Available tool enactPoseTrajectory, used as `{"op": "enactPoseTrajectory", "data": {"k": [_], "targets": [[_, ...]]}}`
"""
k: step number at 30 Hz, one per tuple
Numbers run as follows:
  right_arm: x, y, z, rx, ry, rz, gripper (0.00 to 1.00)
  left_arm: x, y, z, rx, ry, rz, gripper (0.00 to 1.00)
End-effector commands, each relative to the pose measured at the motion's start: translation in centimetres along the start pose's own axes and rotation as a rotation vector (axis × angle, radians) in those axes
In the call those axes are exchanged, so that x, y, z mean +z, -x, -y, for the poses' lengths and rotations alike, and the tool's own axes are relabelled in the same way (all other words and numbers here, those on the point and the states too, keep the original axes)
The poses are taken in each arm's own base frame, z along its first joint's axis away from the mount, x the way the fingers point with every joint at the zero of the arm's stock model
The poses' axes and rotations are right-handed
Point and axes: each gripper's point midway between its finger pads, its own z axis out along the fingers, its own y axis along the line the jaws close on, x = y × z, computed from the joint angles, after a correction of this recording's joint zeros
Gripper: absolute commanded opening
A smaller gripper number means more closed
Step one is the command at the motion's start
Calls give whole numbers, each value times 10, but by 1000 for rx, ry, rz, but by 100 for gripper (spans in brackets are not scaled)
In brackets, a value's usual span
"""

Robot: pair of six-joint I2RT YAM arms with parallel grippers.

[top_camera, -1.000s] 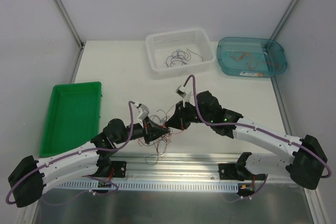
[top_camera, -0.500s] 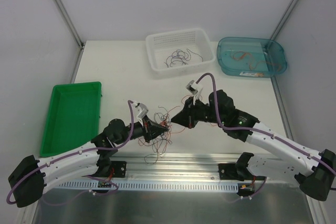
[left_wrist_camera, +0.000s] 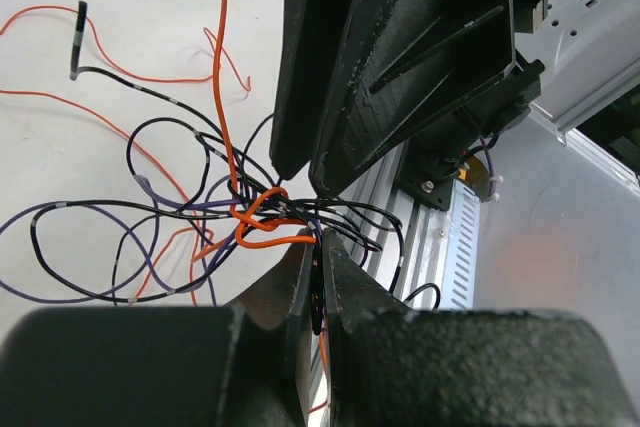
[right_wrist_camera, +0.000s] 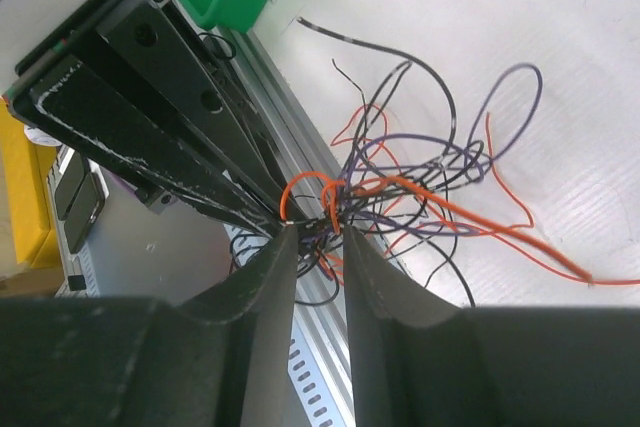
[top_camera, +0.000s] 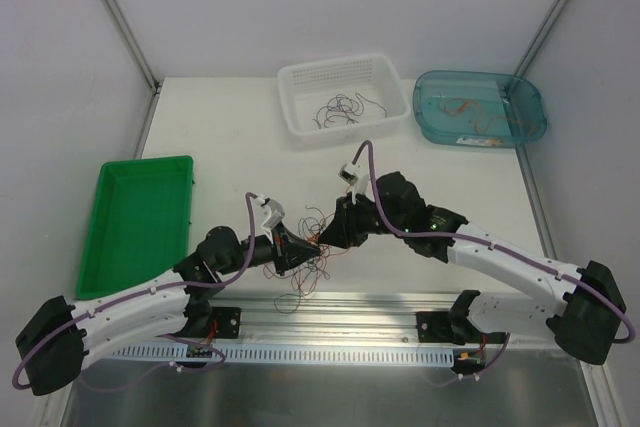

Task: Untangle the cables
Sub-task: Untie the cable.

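Observation:
The cables [top_camera: 308, 261] are a small tangle of thin orange, black and purple wires held up above the table near its front edge, between the two grippers. My left gripper [top_camera: 303, 245] is shut on strands at the tangle's knot; the pinch shows in the left wrist view [left_wrist_camera: 318, 247], with the cables [left_wrist_camera: 250, 219] spreading to the left. My right gripper [top_camera: 323, 238] meets the same knot from the right. In the right wrist view it [right_wrist_camera: 315, 232] is a little open, with the cables [right_wrist_camera: 400, 187] at its tips and strands in the gap.
A white basket [top_camera: 340, 62] at the back holds a few dark wires [top_camera: 340, 109]. A teal tub [top_camera: 480, 75] at the back right holds orange wires [top_camera: 470, 107]. A green tray [top_camera: 140, 222] lies at the left. An aluminium rail [top_camera: 330, 332] runs along the near edge.
The right arm swung out to the right with its gripper a little off the knot, then came back to the tangle. The left gripper has stayed on the knot.

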Motion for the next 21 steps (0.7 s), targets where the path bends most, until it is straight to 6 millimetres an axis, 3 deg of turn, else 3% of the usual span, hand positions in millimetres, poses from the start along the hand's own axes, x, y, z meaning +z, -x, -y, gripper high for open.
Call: {"op": "enactPoseTrajectory", "data": {"k": [1, 12, 21], "targets": [[0, 19, -15, -30, 58, 59, 29, 5, 32, 24, 77, -107, 83, 1], [3, 8, -6, -11, 27, 12, 29, 3, 45, 33, 114, -140, 118, 1], [7, 6, -31, 4, 165, -22, 26, 5, 48, 31, 154, -135, 133, 0]]}}
